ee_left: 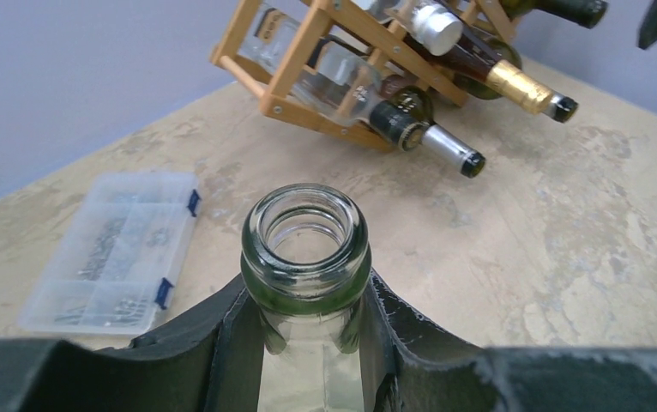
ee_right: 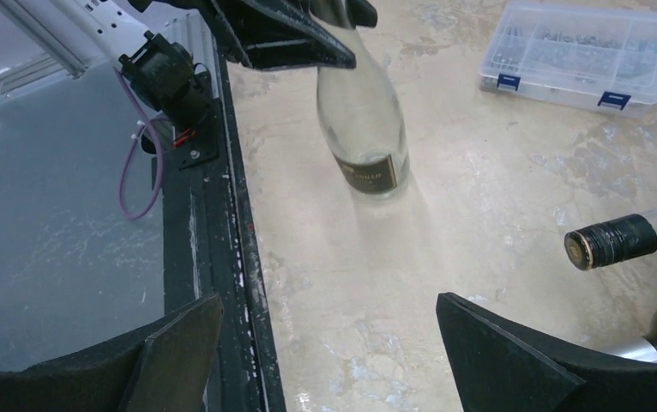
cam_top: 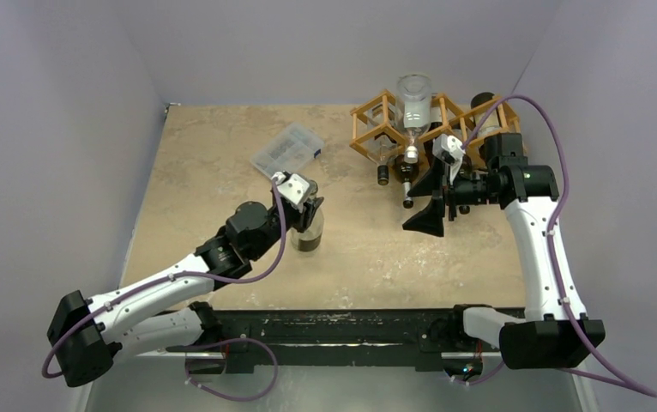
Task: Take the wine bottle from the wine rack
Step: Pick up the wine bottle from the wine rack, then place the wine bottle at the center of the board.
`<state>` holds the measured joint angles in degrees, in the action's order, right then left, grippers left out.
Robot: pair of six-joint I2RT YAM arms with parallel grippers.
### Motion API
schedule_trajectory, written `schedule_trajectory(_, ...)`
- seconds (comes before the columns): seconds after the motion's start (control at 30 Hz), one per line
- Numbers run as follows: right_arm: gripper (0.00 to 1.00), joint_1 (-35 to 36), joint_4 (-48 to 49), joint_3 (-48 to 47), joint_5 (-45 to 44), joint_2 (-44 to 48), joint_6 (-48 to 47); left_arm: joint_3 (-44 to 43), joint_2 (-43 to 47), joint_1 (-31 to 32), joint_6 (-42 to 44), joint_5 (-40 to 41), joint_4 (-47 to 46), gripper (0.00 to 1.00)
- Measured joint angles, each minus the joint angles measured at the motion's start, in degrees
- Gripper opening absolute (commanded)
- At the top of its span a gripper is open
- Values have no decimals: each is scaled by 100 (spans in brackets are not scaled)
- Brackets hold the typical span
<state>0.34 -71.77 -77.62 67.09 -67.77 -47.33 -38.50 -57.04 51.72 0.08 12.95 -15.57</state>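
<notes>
My left gripper (cam_top: 306, 206) pinches the upright wine bottle (ee_left: 308, 287) by its neck; the wine rack (ee_left: 297, 51) lies at two o'clock from it. My right gripper (cam_top: 429, 199) gapes wide.

On the beige stone-patterned table (cam_top: 222, 172), the light-brown wooden lattice wine rack (ee_left: 299, 47) stands at the far right, with bottles (ee_left: 398, 120) lying in its cells, at least five. The clear plastic compartment box (cam_top: 287, 148) lies to its left. The clear glass wine bottle (cam_top: 310, 236) stands upright nearer, in front of the box.
</notes>
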Motion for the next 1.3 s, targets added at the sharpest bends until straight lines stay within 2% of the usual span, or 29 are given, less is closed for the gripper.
schedule_trajectory(0.37, 99, -2, 155, 127, -4, 4, 122, 7, 452, -1108, 258, 116, 131, 0)
schedule_trajectory(0.7, 99, -2, 256, 212, -7, 7, 168, 4, 463, -2640, 151, -354, 385, 0)
schedule_trajectory(1.03, 99, -2, 374, 310, -33, 66, 229, -216, -70, -4363, -365, -992, 404, 0)
schedule_trajectory(1.3, 99, -39, 479, 396, -61, 81, 282, -592, -614, -5243, -612, -1432, 308, 0)
